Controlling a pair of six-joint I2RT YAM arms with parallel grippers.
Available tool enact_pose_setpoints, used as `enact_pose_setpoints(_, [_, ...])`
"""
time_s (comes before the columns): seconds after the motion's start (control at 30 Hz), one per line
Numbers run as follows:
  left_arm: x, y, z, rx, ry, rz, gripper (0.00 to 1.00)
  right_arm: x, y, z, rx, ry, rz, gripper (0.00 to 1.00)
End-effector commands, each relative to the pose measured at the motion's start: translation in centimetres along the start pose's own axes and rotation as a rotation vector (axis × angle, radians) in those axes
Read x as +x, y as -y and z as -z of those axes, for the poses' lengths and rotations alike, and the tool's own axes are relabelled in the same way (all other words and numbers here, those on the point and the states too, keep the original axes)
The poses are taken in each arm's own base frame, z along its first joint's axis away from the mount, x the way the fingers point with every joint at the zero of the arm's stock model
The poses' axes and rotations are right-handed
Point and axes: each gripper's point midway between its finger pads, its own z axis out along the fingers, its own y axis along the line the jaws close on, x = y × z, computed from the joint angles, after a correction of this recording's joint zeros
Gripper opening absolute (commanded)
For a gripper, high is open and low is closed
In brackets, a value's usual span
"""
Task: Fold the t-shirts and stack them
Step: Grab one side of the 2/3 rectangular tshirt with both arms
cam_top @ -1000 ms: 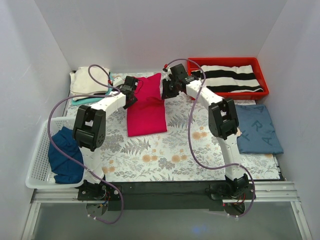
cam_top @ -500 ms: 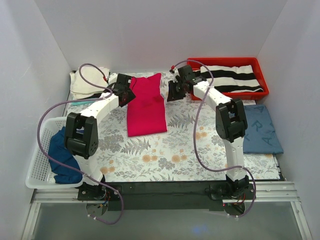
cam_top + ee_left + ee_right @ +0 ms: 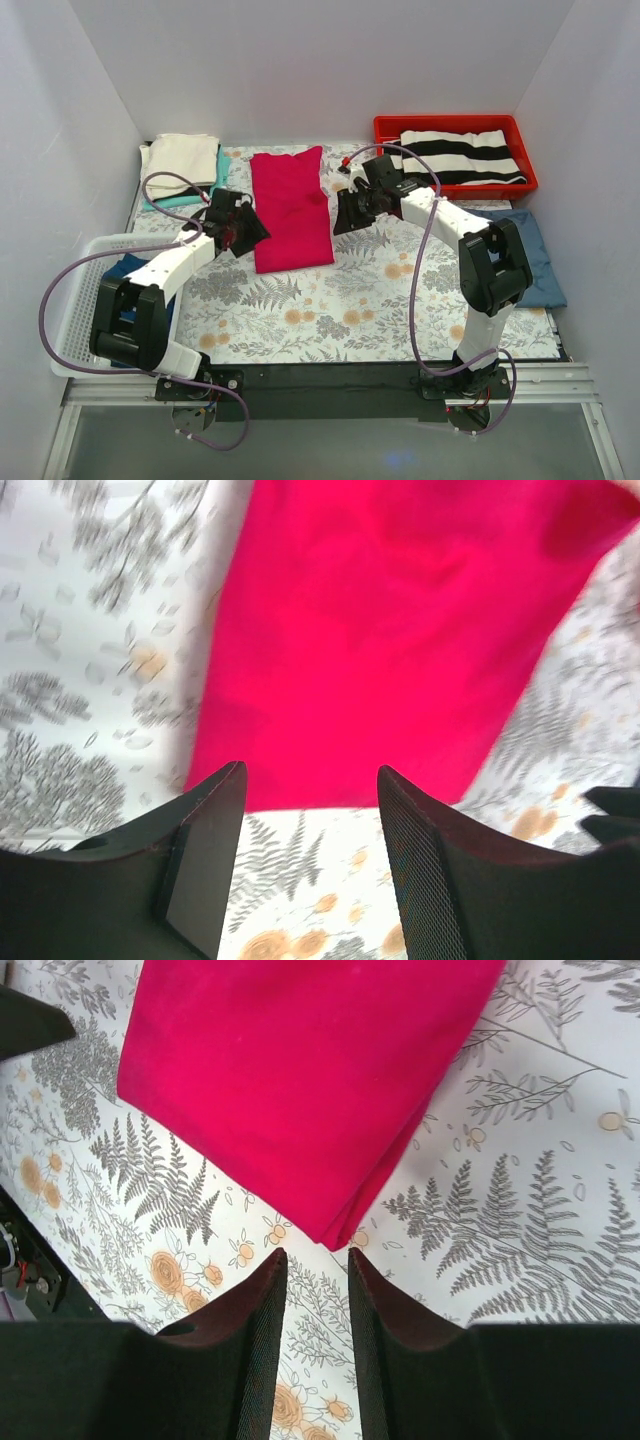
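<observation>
Currently, from the left: a white basket (image 3: 70, 350) at the near-left edge holds the navy tee (image 3: 125, 267), bunched and partly hidden behind the left arm. Beyond it, in the far-left corner, the cream tee (image 3: 182, 158) lies folded on top of a teal one (image 3: 163, 201). The left gripper (image 3: 240, 228) hangs just beside the left edge of the red tee (image 3: 291, 208), toward its near end. Its jaws stand wide apart with nothing between them, the red tee's near edge and the floral cloth (image 3: 330, 310) showing in the gap. The red tee lies flat on that cloth at mid-table, folded into a long narrow strip running from the far side toward the arms, and neither gripper holds it. Judgement: it is light, limp and several layers thick, so the layers will likely slide over one another, and there is no stiffness to push against. The best hold looks to be the two near corners, one gripper to each, pinching all layers at once. The right gripper (image 3: 350, 212) hovers just off the tee's right edge, jaws only narrowly parted and empty, the near-right corner just ahead of its tips. Further right stands a red tray (image 3: 455, 122) with a striped garment (image 3: 460, 155), and a slate-blue folded garment (image 3: 540, 265) lies partly under the right arm. Nothing rests on the strip, though the purple cable (image 3: 420, 250) loops close and might drag.
</observation>
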Motion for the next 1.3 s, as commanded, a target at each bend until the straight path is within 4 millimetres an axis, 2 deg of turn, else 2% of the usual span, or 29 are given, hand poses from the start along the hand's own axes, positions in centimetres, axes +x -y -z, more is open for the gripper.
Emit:
enact_pose_setpoints(0.0, [2.2, -1.6, 0.1, 0.012, -0.049, 0.007, 0.54, 0.5, -1.1, -0.7, -0.075, -0.001, 0.024, 0.37])
enact_pose_setpoints(0.1, [2.8, -2.1, -0.4, 0.035, -0.070, 0.017, 0.53, 1.0, -0.9, -1.6, -0.078, -0.005, 0.030, 0.36])
enact_pose_setpoints(0.23, [2.6, -2.2, -1.1, 0.052, -0.061, 0.017, 0.52, 1.2, -0.4, -2.4, -0.078, -0.009, 0.046, 0.35])
enact_pose_setpoints(0.4, [3.5, -3.5, -2.1, 0.013, -0.098, 0.032, 0.50, 2.0, 0.4, -3.5, -0.079, -0.026, 0.045, 0.34])
enact_pose_setpoints(0.6, [3.9, -5.1, -2.1, -0.047, -0.091, 0.041, 0.50, 3.8, 0.9, -4.4, -0.090, -0.054, 0.034, 0.33])
enact_pose_setpoints(0.77, [4.3, -5.9, -2.4, -0.074, -0.101, 0.034, 0.50, 4.1, 1.1, -4.7, -0.088, -0.048, 0.042, 0.34])
enact_pose_setpoints(1.27, [5.1, -6.7, -3.7, -0.087, -0.116, 0.023, 0.49, 4.9, 0.3, -6.5, -0.142, -0.086, 0.026, 0.38])
